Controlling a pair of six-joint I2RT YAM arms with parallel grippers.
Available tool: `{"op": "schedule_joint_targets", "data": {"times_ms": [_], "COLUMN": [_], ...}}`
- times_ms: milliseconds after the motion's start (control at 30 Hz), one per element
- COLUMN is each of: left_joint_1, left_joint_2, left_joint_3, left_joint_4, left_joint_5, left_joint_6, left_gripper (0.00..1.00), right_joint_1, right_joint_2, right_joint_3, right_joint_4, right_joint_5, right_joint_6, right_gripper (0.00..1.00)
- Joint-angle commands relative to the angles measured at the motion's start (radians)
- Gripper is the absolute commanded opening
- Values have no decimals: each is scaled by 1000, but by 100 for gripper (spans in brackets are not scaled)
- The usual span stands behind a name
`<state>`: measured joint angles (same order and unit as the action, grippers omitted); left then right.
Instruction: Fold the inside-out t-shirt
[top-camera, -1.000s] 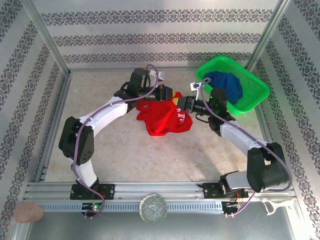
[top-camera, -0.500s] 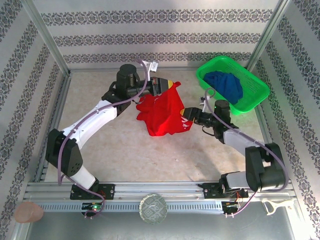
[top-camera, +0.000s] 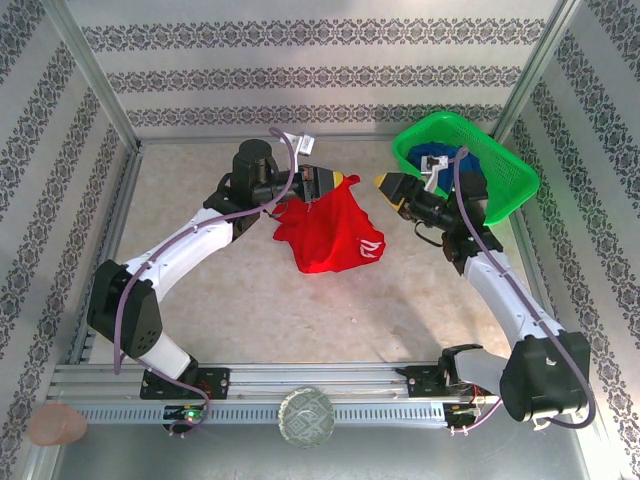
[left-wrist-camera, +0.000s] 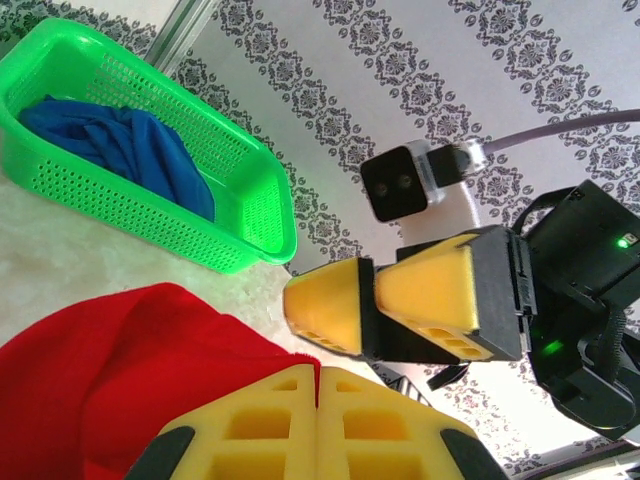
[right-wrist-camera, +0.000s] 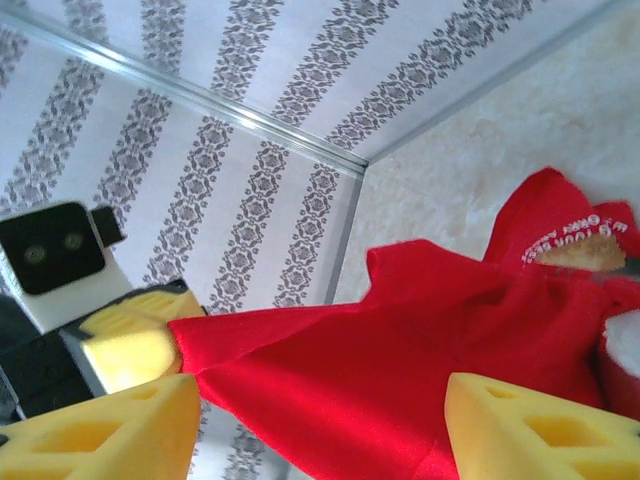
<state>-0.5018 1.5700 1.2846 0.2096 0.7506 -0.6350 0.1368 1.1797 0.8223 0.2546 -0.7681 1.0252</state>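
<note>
Now, with your left gripper (top-camera: 337, 180) pinching 1 edge of the t-shirt (top-camera: 330, 236), move the open right gripper (top-camera: 386, 185) to another edge and spread it flat.

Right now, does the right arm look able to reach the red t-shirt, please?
Probably yes: the right gripper is open and pointed at the t-shirt, with nothing between them. The left gripper pinches the shirt's top corner, and the green basket lies behind the right gripper, out of the way.
</note>
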Motion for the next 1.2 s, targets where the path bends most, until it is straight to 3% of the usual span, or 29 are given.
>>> {"op": "schedule_joint_targets", "data": {"times_ms": [0,233,500,700,833,1000,1100,1167], "left_joint_1": [11,11,3,-6,-11,-20,-26,-29], "left_joint_2": [4,4,1,8,14,25,44,52], "left_joint_3": [-7,-19,-48,-50,-48,-47,-56,-74], "left_joint_4": [60,70,92,92,90,69,64,76], "left_joint_5": [7,16,32,42,47,58,71,78], "left_joint_6": [11,1,-12,-14,-10,5,8,6], "left_gripper": [0,0,0,0,0,0,2,28], "right_joint_1": [40,104,113,122,133,111,74,43], "right_joint_2": [30,110,163,228,257,274,275,270], "right_joint_3": [21,50,87,108,115,129,166,196], "right_joint_4": [4,102,147,201,219,235,217,178], "right_joint_5": [40,67,75,62,52,29,-15,-49], "right_joint_6": [135,204,239,290,318,337,324,288], "right_gripper": [67,67,66,60,41,2,0,0]}}
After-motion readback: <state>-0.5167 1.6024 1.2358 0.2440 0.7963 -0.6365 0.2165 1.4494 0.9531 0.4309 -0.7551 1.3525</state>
